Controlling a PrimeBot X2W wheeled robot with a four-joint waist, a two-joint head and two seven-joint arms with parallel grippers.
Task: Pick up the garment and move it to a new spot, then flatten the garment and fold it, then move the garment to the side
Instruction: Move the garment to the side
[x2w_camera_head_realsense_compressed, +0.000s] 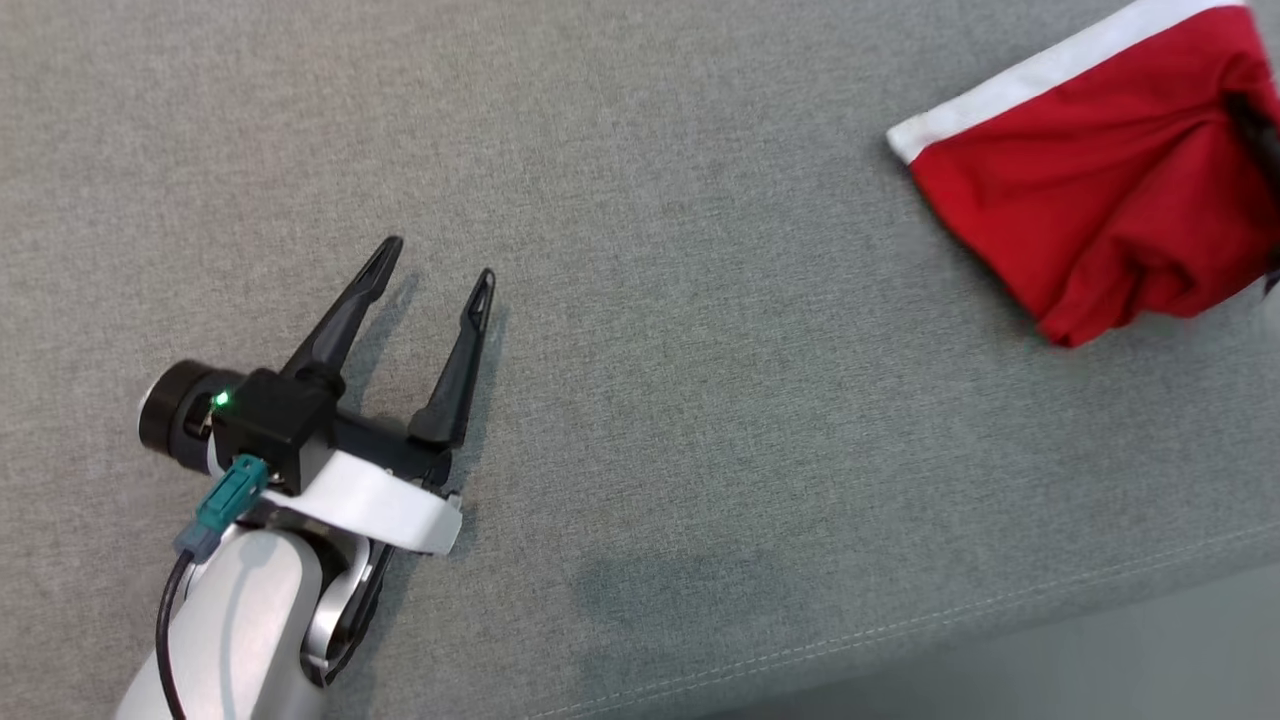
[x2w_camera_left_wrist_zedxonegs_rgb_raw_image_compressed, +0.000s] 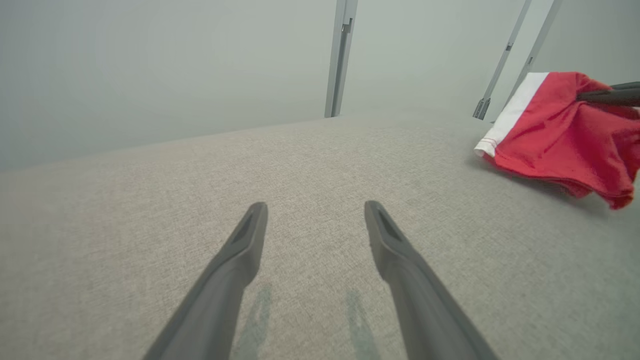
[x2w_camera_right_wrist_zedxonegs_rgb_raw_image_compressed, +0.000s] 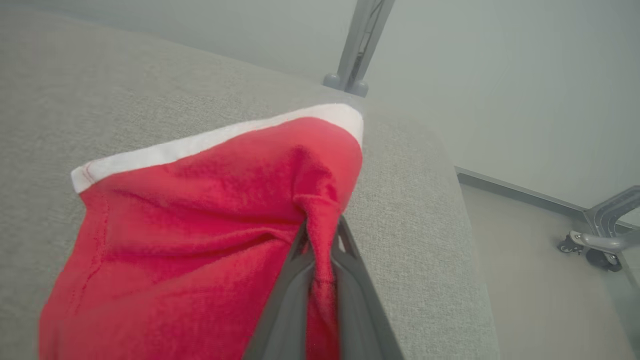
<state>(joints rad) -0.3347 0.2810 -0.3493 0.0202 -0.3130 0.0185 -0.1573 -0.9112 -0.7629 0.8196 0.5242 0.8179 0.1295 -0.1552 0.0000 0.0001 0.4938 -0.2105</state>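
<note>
Fingers of the left gripper (x2w_camera_head_realsense_compressed: 438, 260) stand spread wide with nothing between them, low over the grey fabric surface (x2w_camera_head_realsense_compressed: 700, 450). Well off to its right is the garment (x2w_camera_head_realsense_compressed: 1100, 180), red cloth with a white band along one edge, bunched and creased. Its long axis follows that band, slanting away from the left gripper. The right gripper (x2w_camera_right_wrist_zedxonegs_rgb_raw_image_compressed: 322, 226) is pinched narrow on a red fold.

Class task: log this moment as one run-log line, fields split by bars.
right end effector: shut on red garment | left end effector: open, empty, above grey fabric surface | garment: bunched, white band showing
</note>
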